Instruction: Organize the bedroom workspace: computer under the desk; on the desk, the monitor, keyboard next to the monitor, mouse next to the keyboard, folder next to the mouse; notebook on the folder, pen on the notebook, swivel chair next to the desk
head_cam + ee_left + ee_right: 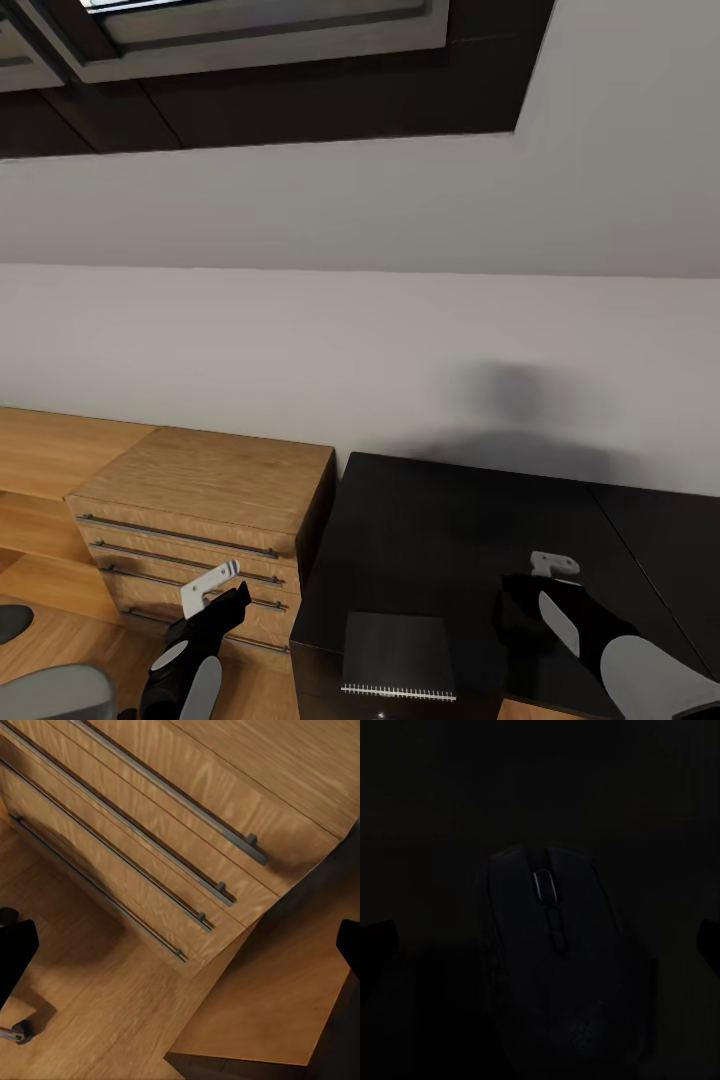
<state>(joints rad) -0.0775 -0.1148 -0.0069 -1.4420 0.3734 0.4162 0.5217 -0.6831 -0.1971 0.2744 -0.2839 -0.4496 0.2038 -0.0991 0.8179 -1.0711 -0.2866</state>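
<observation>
Between open right gripper fingers, mouse.

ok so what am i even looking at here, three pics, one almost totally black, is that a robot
Yes, a simulated two-armed robot. The big picture is from a camera on its head, looking down over both arms. The left claw hangs in front of a light wooden drawer unit; the right claw hovers over a black surface where a small dark notebook lies. The other two pictures come from cameras near each claw. The left one looks at the drawer handles and wood floor. The dark one looks down at a black mouse between the open fingers. Nothing is held.
</observation>
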